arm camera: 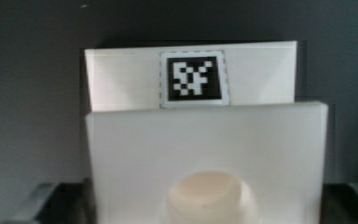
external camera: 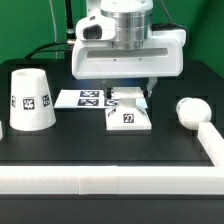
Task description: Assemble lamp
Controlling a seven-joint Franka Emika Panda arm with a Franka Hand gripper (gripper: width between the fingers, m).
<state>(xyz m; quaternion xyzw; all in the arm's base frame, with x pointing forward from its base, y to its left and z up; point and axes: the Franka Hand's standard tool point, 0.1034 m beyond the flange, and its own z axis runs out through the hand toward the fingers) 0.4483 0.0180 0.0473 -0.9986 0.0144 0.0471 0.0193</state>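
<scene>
The square lamp base lies on the black table at the middle, its tag facing front. My gripper is down over its rear part, one finger at each side, closing on it. In the wrist view the base fills the picture, with its tag and round socket; the dark fingertips sit beside its two side edges. The cone shade stands at the exterior view's left. The round bulb lies at the exterior view's right.
The marker board lies flat just behind and left of the base. A white rail runs along the table's front edge and turns up the right side, close to the bulb.
</scene>
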